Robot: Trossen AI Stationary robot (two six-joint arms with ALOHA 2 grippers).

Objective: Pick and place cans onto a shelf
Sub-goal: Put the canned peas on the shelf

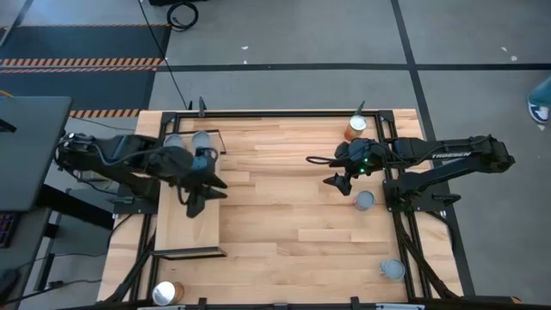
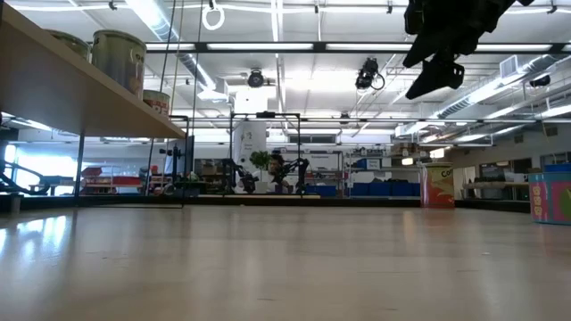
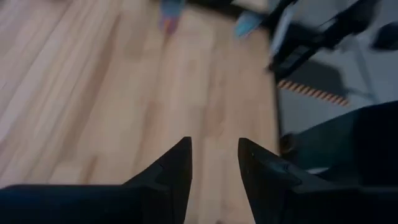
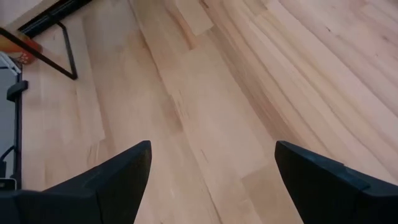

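The shelf (image 1: 189, 232) is a pale board in a black frame at the table's left. Three cans (image 1: 175, 140) (image 1: 201, 138) stand at its far end and also show in the low view (image 2: 118, 55). My left gripper (image 1: 195, 205) hovers over the shelf's middle, open a little and empty (image 3: 214, 165). My right gripper (image 1: 331, 175) hangs high over the table's right half, wide open and empty (image 4: 211, 168). Loose cans stand on the table: an orange one (image 1: 356, 127) at the far right, a silver-topped one (image 1: 365, 200) beside my right arm, one (image 1: 393, 269) near the right front, and one (image 1: 168, 293) at the left front.
The black frame rails (image 1: 405, 215) run along the table's right side under my right arm. The shelf's near leg (image 4: 62, 50) shows in the right wrist view. Bare striped wood (image 1: 284, 215) lies between the shelf and the right-hand cans.
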